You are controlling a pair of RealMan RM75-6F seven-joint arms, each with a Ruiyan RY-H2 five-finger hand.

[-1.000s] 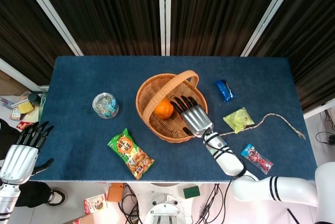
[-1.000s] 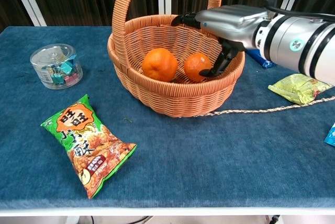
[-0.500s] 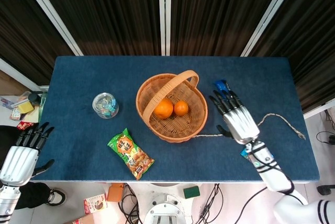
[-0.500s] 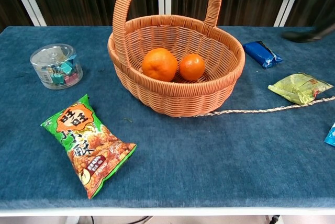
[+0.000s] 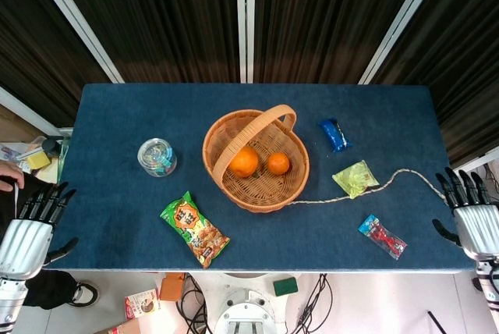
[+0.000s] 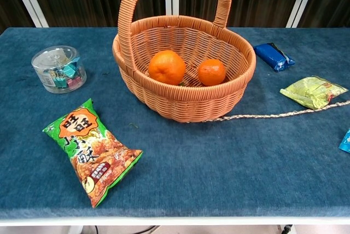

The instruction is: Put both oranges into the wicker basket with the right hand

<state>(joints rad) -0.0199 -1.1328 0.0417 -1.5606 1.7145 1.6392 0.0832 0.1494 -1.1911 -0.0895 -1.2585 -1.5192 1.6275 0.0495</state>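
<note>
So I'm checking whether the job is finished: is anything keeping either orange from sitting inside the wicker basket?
Nothing visible does. The larger orange and the smaller orange both lie on the floor of the tan wicker basket, slightly apart. The right hand is open past the table's right edge, holding nothing.

A rectangular table covered in dark blue cloth (image 5: 125, 115) is standing before dark vertical curtains (image 5: 171, 14) crossed by white frame bars (image 5: 245, 18). Pale floor (image 5: 156, 303) below its near edge is carrying loose clutter.
</note>
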